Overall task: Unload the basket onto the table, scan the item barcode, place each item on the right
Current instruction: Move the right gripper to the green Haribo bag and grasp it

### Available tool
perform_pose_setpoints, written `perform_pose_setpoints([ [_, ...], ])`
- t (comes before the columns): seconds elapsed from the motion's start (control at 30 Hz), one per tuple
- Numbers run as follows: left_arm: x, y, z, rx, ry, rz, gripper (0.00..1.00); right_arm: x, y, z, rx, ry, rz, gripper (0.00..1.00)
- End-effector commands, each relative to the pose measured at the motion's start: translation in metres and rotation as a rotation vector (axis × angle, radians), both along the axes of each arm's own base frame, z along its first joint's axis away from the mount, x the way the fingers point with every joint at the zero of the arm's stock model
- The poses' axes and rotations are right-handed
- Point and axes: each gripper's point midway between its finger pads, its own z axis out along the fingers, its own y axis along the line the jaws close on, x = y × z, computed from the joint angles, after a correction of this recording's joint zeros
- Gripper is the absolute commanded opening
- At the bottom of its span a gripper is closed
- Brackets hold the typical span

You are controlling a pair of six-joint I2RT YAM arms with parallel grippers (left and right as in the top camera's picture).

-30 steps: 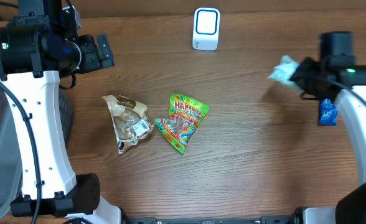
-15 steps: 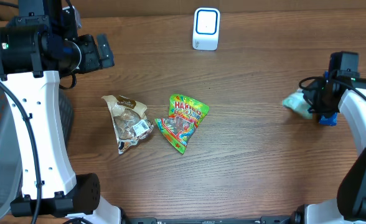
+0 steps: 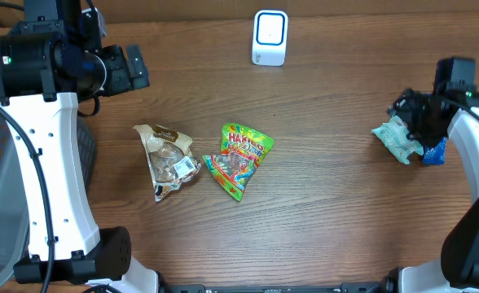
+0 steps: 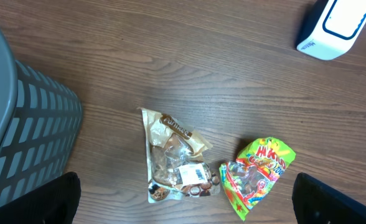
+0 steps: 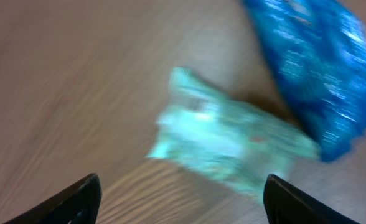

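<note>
worktop [image 3: 329,203], right edge | my right claw [image 5: 182,193] just sprang apart, let go | my left claw [image 4: 186,193] wide apart, empty | mint-green packet [image 3: 393,138] now lying loose, touching blue packet [image 3: 433,152], well apart from scanner [image 3: 270,37] | likely scanned; next item due

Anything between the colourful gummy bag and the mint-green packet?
No. Overhead view shows only bare wooden tabletop between the colourful gummy bag and the mint-green packet.

A robotics lab dressed up as a shop checkout: a white left arm [image 3: 48,163] and right arm [image 3: 477,159] flank a wood-grain bench [image 3: 329,212], a small white scanner [image 3: 270,37] stands at its far edge, a gummy-sweet bag [image 3: 239,159] and a snack pouch [image 3: 168,159] lie loose, a grey slatted bin [image 4: 21,124] alongside.
</note>
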Motion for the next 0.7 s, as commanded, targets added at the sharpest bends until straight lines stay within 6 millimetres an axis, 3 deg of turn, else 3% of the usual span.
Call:
perform_pose_setpoints([
  [0.0,-0.003,-0.003,0.006,-0.016,-0.018,0.006,1.00,0.027,0.057,0.046,0.112,-0.154,0.278,0.82],
  [0.17,-0.003,-0.003,0.006,-0.016,-0.018,0.006,1.00,0.029,0.123,0.054,0.183,-0.185,0.422,0.82],
  [0.4,-0.003,-0.003,0.006,-0.016,-0.018,0.006,1.00,0.011,0.210,0.034,0.251,-0.094,0.487,0.82],
  [0.67,-0.003,-0.003,0.006,-0.016,-0.018,0.006,1.00,-0.010,0.266,0.005,0.267,0.002,0.531,0.82],
])
